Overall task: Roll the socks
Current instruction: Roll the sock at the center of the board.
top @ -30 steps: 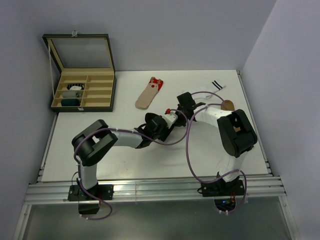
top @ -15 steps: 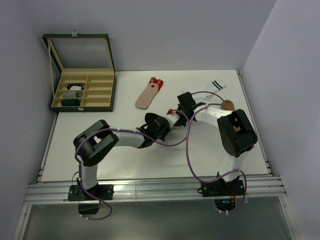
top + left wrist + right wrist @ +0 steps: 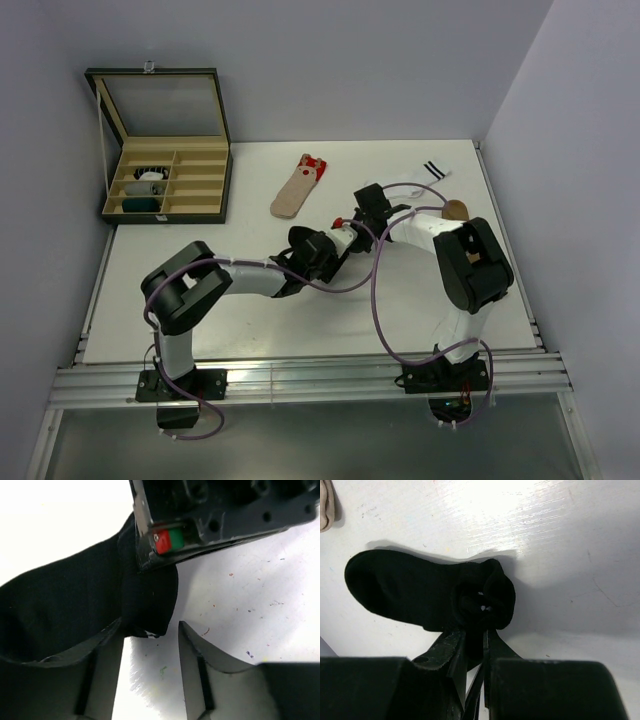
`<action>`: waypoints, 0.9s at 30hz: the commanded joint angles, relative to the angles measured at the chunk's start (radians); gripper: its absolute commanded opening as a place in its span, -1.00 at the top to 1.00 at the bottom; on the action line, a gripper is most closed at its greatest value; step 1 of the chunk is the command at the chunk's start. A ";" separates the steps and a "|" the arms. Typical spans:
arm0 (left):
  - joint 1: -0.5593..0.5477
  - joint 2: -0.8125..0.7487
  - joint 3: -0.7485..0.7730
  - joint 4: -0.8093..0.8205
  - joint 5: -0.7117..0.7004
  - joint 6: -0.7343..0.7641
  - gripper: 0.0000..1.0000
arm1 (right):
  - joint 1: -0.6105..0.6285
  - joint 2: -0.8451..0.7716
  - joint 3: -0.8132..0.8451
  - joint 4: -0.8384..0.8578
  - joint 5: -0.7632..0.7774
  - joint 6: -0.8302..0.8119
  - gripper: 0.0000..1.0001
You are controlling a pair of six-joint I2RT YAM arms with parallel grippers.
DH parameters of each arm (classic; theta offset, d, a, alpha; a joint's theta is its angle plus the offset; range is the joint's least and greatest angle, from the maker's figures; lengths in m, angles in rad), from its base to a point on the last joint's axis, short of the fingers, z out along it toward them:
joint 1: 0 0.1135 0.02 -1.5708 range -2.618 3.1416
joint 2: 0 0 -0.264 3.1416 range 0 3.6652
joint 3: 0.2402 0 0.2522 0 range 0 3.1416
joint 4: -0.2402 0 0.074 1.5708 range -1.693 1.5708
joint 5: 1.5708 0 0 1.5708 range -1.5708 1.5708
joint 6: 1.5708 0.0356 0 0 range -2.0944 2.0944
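A black sock (image 3: 405, 592) lies flat on the white table, its near end rolled into a small coil. My right gripper (image 3: 476, 635) is shut on that rolled end. In the left wrist view the black sock (image 3: 60, 605) fills the left side and passes behind my left finger (image 3: 102, 670). My left gripper (image 3: 151, 630) is open, its jaws apart with bare table between them, just under the right gripper's body (image 3: 215, 515). In the top view both grippers meet mid-table, the left (image 3: 335, 241) and the right (image 3: 354, 221), and they hide the black sock.
A beige sock with a red cuff (image 3: 297, 187) lies behind the grippers. A white sock with black stripes (image 3: 425, 172) and a brown sock (image 3: 456, 210) lie at the back right. An open compartment box (image 3: 165, 150) holding rolled socks stands at the back left.
My left gripper has hardly moved and the left elbow has shifted a little. The right gripper has stayed shut on the sock.
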 commanded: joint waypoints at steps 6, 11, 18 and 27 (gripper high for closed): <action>-0.009 -0.087 -0.003 0.095 -0.007 0.031 -0.08 | 0.007 0.045 0.005 -0.039 -0.010 -0.017 0.95; -0.009 -0.055 0.023 0.077 0.008 0.033 -0.06 | 0.009 0.046 0.006 -0.037 -0.016 -0.015 0.95; -0.009 -0.016 0.031 0.031 0.019 0.033 -0.01 | 0.007 0.049 0.008 -0.040 -0.024 -0.020 0.95; -0.009 0.020 0.037 -0.053 -0.016 0.016 0.21 | 0.007 0.048 0.005 -0.036 -0.028 -0.018 0.95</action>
